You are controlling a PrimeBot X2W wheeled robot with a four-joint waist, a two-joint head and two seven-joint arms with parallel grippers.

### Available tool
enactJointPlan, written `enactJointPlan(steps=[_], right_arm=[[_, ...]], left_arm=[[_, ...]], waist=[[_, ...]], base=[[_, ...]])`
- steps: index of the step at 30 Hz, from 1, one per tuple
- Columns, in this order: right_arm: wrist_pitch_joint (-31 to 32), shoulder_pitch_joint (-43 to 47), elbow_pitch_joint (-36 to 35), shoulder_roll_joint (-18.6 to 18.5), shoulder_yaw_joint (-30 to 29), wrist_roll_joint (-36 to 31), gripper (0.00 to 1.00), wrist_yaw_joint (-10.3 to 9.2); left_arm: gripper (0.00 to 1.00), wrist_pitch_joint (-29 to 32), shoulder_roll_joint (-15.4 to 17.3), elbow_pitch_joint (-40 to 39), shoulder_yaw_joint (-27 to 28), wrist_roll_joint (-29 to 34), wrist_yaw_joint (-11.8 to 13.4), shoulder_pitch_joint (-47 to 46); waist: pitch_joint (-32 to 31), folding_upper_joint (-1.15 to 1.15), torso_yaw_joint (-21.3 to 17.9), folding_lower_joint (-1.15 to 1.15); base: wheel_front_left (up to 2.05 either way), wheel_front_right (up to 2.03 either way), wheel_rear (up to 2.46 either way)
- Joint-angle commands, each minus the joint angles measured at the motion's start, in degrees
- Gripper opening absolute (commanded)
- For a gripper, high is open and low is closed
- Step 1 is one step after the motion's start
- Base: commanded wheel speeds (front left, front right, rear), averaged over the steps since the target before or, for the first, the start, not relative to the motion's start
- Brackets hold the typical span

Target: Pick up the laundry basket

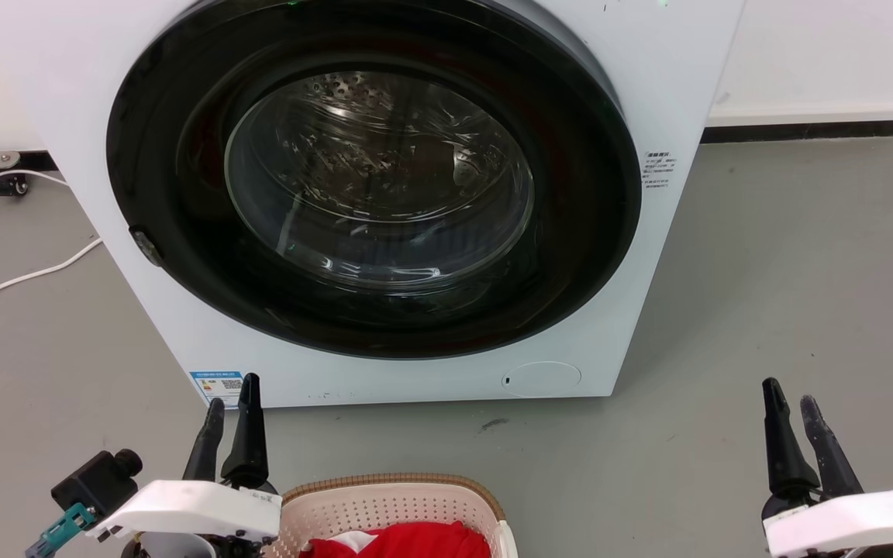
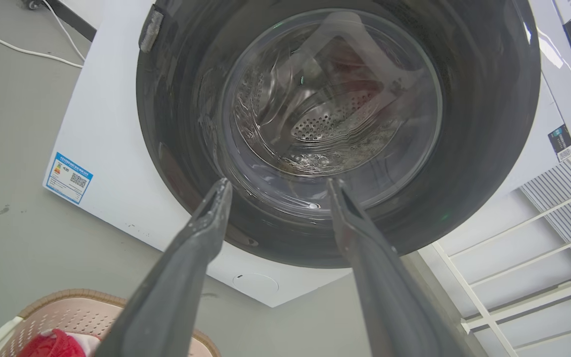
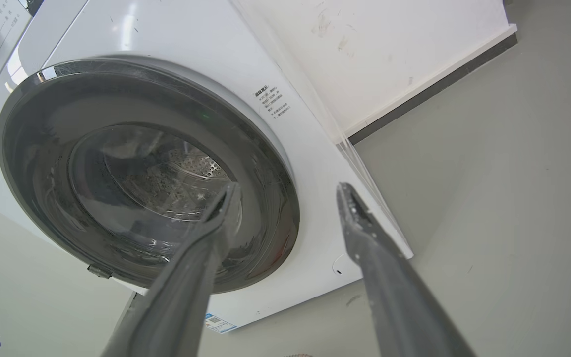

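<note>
The laundry basket (image 1: 384, 508) was seen on the floor (image 1: 787, 271) at 6 o'clock in the head view, a red garment (image 1: 408, 542) lying in it. The left claw (image 1: 233, 391) was held just beside it at 7 o'clock, fingers (image 1: 247, 442) apart and empty; the right claw (image 1: 790, 392), likewise parted, was poised at 5 o'clock, well apart
</note>
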Motion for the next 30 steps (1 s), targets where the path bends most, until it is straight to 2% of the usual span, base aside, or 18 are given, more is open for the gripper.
enactJointPlan(steps=[1,30], right_arm=[[-0.65,0.23,-1.27,-0.21,0.14,-2.18,1.0,0.0],[-5.43,3.91,-5.53,-0.25,1.42,-24.86,1.0,0.0]], left_arm=[[1.0,-0.55,0.26,-1.14,-0.17,1.94,0.22,0.15],[1.0,-5.29,0.34,-2.55,-2.21,22.29,2.1,2.59]], waist=[[-0.03,0.0,0.0,0.0],[-0.37,0.0,0.2,0.0]], base=[[0.0,0.0,0.0],[0.0,0.0,0.0]])
